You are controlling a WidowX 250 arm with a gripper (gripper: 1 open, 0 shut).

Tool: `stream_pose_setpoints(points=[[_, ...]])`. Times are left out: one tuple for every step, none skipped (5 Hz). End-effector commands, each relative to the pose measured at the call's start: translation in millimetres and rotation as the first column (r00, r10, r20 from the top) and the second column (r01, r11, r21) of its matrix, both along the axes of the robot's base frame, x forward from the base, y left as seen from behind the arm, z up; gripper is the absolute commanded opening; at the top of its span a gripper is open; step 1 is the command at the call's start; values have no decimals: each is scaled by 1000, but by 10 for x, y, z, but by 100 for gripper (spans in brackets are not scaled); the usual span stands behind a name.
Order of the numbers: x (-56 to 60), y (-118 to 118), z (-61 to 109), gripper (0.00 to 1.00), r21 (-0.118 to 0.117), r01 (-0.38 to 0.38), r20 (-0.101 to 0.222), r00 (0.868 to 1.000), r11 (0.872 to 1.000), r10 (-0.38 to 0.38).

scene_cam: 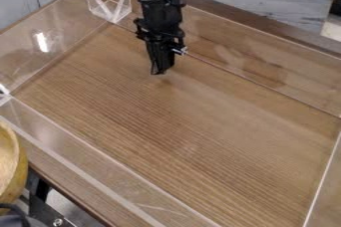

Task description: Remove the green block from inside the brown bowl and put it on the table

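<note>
My black gripper (pixel 162 69) points down at the table (pixel 200 121), its tips just above the wood in the far middle part. Its fingers are pressed together, and no object shows between them. The green block is not in view anywhere. At the lower left edge, outside the clear wall, a tan curved rim (pixel 8 161) shows; it looks like part of the brown bowl, and its inside is cut off by the frame.
Low clear acrylic walls (pixel 80 161) border the tabletop on all sides. A clear angled piece (pixel 104 4) stands at the far left corner behind the arm. Dark items (pixel 40 211) lie below the table's front edge.
</note>
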State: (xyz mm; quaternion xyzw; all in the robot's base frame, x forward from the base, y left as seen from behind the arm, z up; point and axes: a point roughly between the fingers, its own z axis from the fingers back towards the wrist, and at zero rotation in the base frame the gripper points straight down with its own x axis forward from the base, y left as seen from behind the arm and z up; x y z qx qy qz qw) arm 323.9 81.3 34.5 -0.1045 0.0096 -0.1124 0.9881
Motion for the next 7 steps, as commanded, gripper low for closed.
stream_pose_setpoints(points=[[117,82,188,0,13,-16,60,998,1000,15],[114,92,196,0,9,-19,56,998,1000,19],[106,95,213,0,3,-22,51,998,1000,22],[99,98,226,0,-1,-25,47,999,1000,25],[123,104,212,0,-4,-30,45,999,1000,30],[139,109,200,0,-6,-35,44,998,999,36],[154,115,192,0,-8,-40,42,998,999,41]])
